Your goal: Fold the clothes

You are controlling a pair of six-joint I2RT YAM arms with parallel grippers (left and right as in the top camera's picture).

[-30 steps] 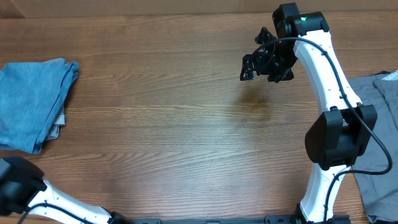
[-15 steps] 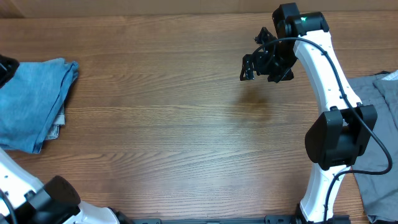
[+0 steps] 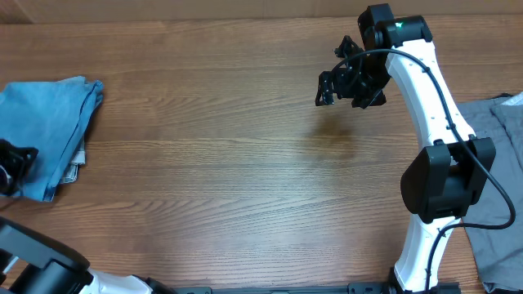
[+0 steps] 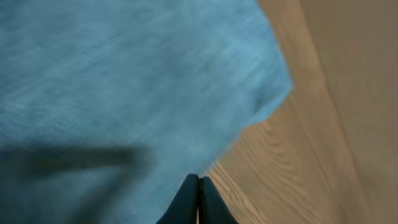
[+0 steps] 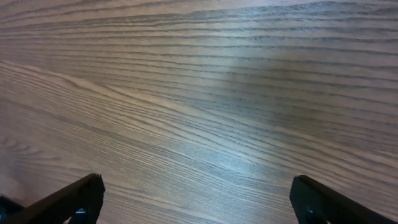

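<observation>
Overhead: the folded jeans (image 3: 45, 131) lie at 9 o'clock on the table (image 3: 229, 180), a neat blue stack with a paler layer showing at its lower right corner. The left gripper (image 3: 11, 167) sits at the far 9 o'clock edge of the picture, over the stack's lower edge; whether it touches the cloth cannot be told from here. Grey trousers (image 3: 500, 163) spread out at 3 to 4 o'clock, partly cut off by the frame and partly behind the right arm (image 3: 425, 98). The right gripper (image 3: 347, 82) hangs at about 1 o'clock over bare wood, well apart from both garments.

Left wrist: blurred blue denim fills the picture from 9 to 12 o'clock, its edge running down toward 6. The two dark fingers (image 4: 189, 202) meet at 6 o'clock, pressed tip to tip with nothing between them, right at the border of cloth and wood.

Right wrist: only wood grain. The fingers (image 5: 81, 199) stand at 7 and 5 o'clock, spread wide, holding nothing.
</observation>
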